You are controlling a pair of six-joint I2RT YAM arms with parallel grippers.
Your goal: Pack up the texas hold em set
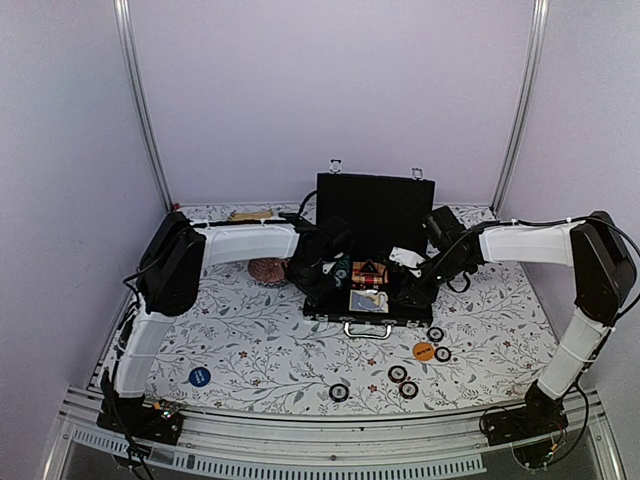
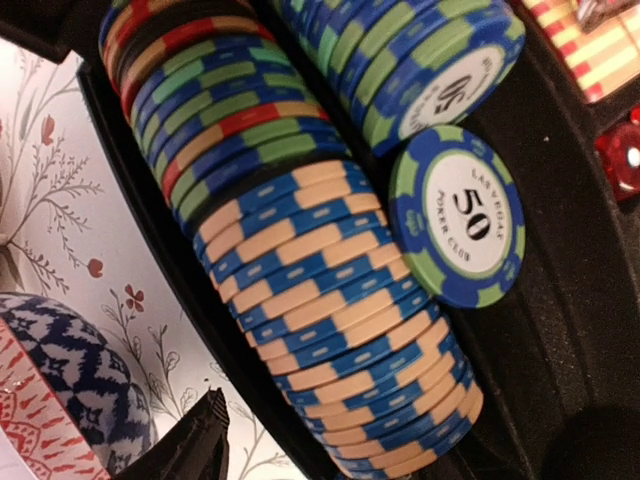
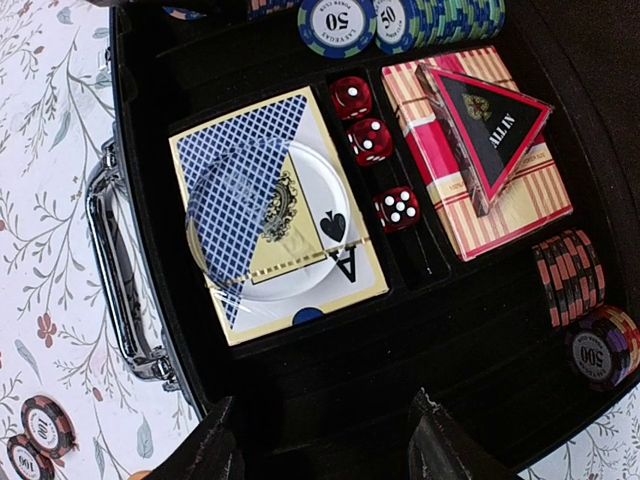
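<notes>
The black rectangular briefcase with silver handle (image 1: 375,210) lies open mid-table, lid upright, holding rows of striped poker chips (image 2: 330,330), red dice (image 3: 370,140), card decks (image 3: 250,170) and a red triangle (image 3: 490,120). Loose black-and-white chips (image 1: 339,392), an orange disc (image 1: 423,351) and a blue disc (image 1: 199,376) lie before it; a red-and-blue patterned bowl (image 1: 268,270) sits at its left end. The right gripper (image 3: 322,445) hangs spread wide, empty, over the case's near wall; the left gripper (image 1: 318,262) shows one finger (image 2: 205,440) only; it is open, but how far cannot be told
</notes>
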